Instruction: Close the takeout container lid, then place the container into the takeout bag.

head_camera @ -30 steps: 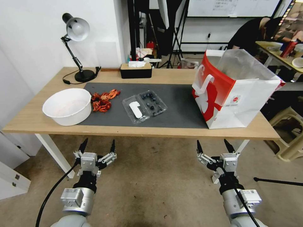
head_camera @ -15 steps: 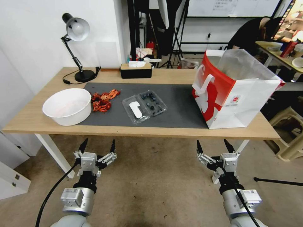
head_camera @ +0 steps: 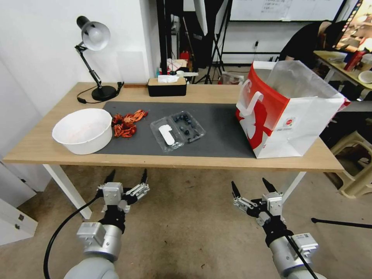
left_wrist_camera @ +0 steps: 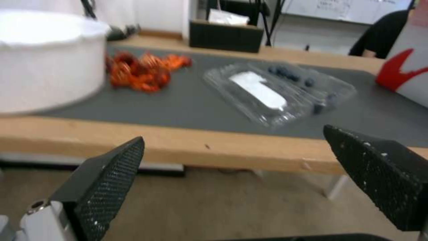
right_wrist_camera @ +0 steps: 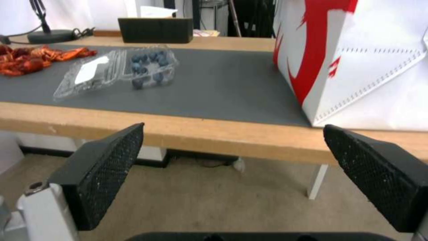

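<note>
The takeout container [head_camera: 177, 131] lies open and flat on the grey mat [head_camera: 217, 135], near the middle of the worktop [head_camera: 35, 149]. Its half with the dark blueberries [head_camera: 186, 126] sits toward the bag side, and the lid [head_camera: 166, 134], with its oblong white label facing up, sits toward the bowl side, the two halves joined along the hinge. The takeout bag [head_camera: 286, 112] stands upright at the right end of the worktop, partly on the mat, with its mouth open, a clear liner rising out of it and a white handle hanging down its red face. It stands well apart from the container.

A big white bowl [head_camera: 82, 130] rests at the left end, and just beside it on the mat is a heap of orange-red pieces [head_camera: 126, 123], possibly crayfish, though the left wrist view is too soft to be sure. A black tissue box [head_camera: 167, 86] and a desk lamp [head_camera: 95, 58] stand along the far edge.

The left gripper [head_camera: 126, 177] hangs in front of the worktop's near edge, over the floor, its jaws spread wide with nothing between them. The right gripper [head_camera: 251, 186] hangs likewise on the other side, a little lower in the head view, jaws wide apart and holding nothing. Both point forward toward the worktop.
</note>
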You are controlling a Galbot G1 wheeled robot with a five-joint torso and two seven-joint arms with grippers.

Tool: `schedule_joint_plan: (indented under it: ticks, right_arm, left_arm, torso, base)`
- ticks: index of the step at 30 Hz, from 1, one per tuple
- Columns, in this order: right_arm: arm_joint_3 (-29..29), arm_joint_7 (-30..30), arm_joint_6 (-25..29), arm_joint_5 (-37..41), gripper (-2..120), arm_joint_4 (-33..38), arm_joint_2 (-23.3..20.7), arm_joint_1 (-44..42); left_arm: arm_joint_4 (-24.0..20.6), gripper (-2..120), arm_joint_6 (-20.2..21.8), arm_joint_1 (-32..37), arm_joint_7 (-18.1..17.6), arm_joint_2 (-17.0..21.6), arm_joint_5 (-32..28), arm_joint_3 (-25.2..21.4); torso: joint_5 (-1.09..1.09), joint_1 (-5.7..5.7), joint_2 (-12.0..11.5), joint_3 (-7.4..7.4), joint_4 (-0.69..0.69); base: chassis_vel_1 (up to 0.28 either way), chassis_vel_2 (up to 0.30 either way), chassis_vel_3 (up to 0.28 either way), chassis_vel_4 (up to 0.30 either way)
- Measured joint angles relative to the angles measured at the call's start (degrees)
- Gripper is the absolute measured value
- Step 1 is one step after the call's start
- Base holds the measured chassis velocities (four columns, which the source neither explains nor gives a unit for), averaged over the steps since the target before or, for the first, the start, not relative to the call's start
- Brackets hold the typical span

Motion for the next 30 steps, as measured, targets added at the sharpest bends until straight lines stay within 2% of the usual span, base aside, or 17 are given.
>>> schedule_joint_plan:
  ticks: [5, 30]
  right_arm:
    - [0.5, 0.4, 0.0, 0.8, 100, 0.5, -0.4, 0.1]
    - [0.9, 0.6, -0.6, 3.5, 100, 1.5, -1.5, 1.4]
  left_arm:
    - [-0.5, 100, -0.8, -0.8, 1.0, 1.0, -2.1, -0.6]
    - [1.2, 100, -2.2, -0.9, 2.8, 1.4, -1.7, -1.5]
  torso:
    - [0.01, 0.00, 0.0, 0.00, 0.02]
    - [0.00, 0.00, 0.0, 0.00, 0.00]
  base:
    - [0.000, 0.000, 0.000, 0.000]
    - [0.000, 0.000, 0.000, 0.000]
